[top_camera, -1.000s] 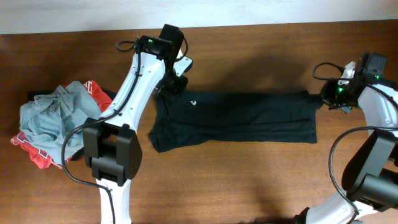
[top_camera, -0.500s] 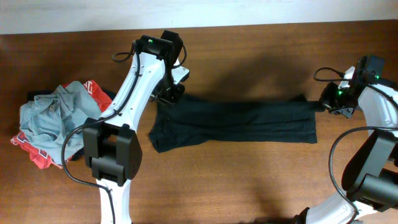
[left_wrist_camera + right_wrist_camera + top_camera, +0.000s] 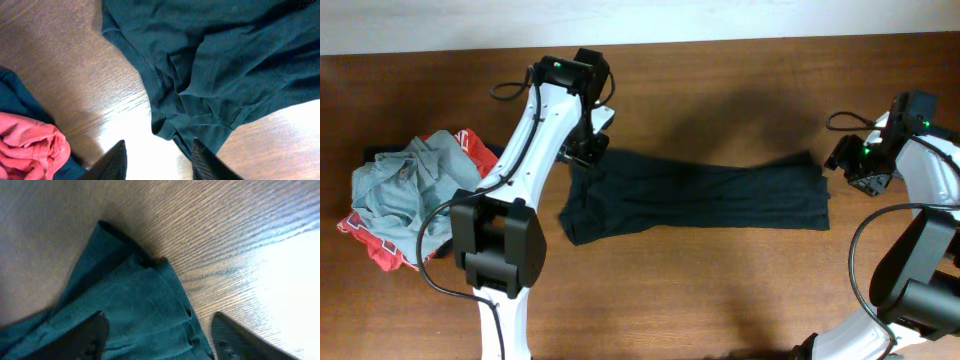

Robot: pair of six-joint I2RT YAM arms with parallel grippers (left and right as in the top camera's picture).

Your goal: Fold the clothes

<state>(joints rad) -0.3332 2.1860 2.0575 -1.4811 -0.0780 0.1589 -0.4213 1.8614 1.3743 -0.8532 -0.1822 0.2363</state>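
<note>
The black T-shirt [image 3: 695, 197] lies mid-table [image 3: 720, 290] as 1 long folded band, with a garment pile [image 3: 395, 200] at left. The left gripper [image 3: 158, 145] at the shirt's far-left corner and the right gripper [image 3: 159, 317] at its right end both gape, holding nothing.

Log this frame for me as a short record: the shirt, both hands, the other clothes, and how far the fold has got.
shirt: black T-shirt lying on the table, looks folded into a long band
left hand: open, holding nothing, at the shirt's end nearest the heap
right hand: open, holding nothing, over the shirt's far end corner
other clothes: heap of grey-blue and red garments at the table's left side, apart from the shirt
fold progress: partly done; not yet a compact fold
</note>
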